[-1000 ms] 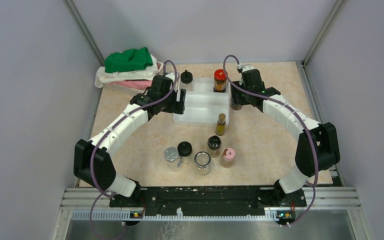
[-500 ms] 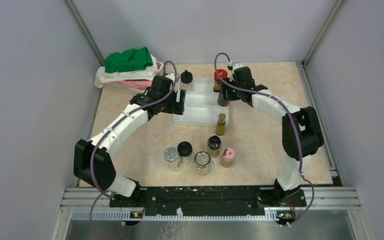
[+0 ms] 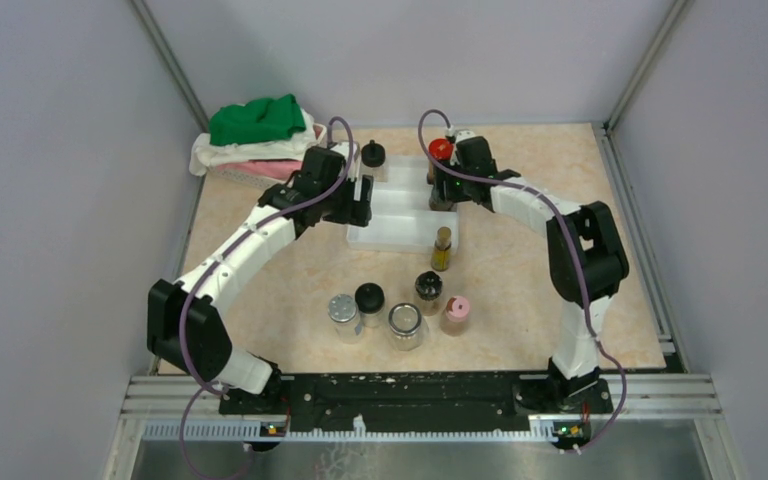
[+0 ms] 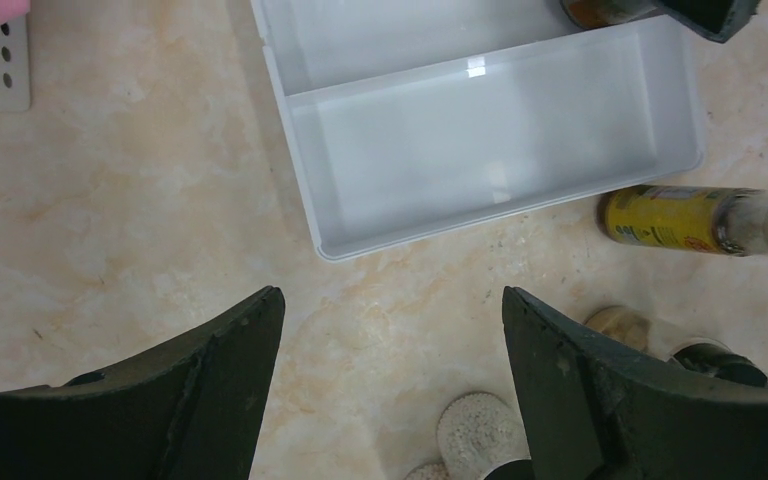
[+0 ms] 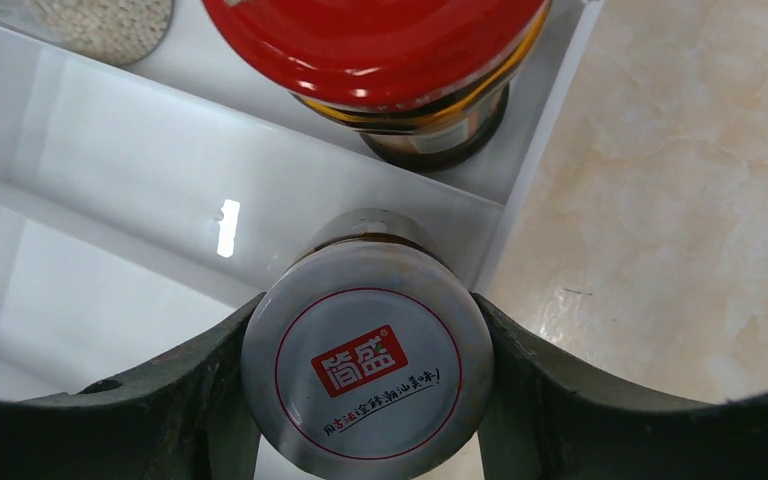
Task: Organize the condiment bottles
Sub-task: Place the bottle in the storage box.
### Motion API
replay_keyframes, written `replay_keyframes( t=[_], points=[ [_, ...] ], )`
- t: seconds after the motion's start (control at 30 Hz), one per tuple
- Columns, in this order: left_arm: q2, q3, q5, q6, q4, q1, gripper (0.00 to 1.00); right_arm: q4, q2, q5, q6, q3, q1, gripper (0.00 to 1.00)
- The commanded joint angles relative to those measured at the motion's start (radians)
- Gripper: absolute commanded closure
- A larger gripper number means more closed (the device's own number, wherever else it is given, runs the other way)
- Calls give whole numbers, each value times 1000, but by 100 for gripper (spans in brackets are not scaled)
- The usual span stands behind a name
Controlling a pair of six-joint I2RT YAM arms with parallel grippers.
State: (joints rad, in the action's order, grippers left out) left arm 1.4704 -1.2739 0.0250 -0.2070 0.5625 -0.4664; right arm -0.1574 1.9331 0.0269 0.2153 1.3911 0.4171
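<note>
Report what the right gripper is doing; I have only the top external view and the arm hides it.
Observer: The right gripper is clamped on a silver-capped jar, gripping its cap from both sides.
Operator: Give me its position.
Observer: Over the white tray's right end, just in front of the red-capped jar; whether it rests there I cannot tell.
Operator: Now the left gripper.
Observer: The left gripper is open and empty, above the table by the tray's front corner.

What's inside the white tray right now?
Black-capped bottle and red-capped jar stand at the back; right fingers hold a white-capped jar over the middle. Its base is hidden.
</note>
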Motion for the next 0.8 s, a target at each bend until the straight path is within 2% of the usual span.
replay_keyframes(
  t=[0.0,0.33,0.37,0.4,0.47,0.5,0.6,0.77],
  points=[
    [1,-58,-88,-12,-7,-2,14,-16,-11,-81,-33,79,14,100],
    [13,-70,-146,-32,-22,-28,15,-34,1,-85,-44,94,14,98],
    [12,-68,-148,-32,-24,-29,15,-33,2,-76,-43,95,14,90],
    [12,-67,-152,-34,-25,-30,15,-34,4,-67,-41,97,14,75],
    [8,-66,-164,-34,-27,-33,15,-30,1,-61,-37,95,17,39],
    [8,-66,-174,-35,-29,-34,15,-27,-2,-65,-36,92,19,30],
    [3,-64,-218,-38,-38,-39,15,-19,-18,-63,-32,79,22,20],
    [-18,-21,-284,-41,-94,-62,14,-8,-62,-61,-24,60,22,13]
  ],
)
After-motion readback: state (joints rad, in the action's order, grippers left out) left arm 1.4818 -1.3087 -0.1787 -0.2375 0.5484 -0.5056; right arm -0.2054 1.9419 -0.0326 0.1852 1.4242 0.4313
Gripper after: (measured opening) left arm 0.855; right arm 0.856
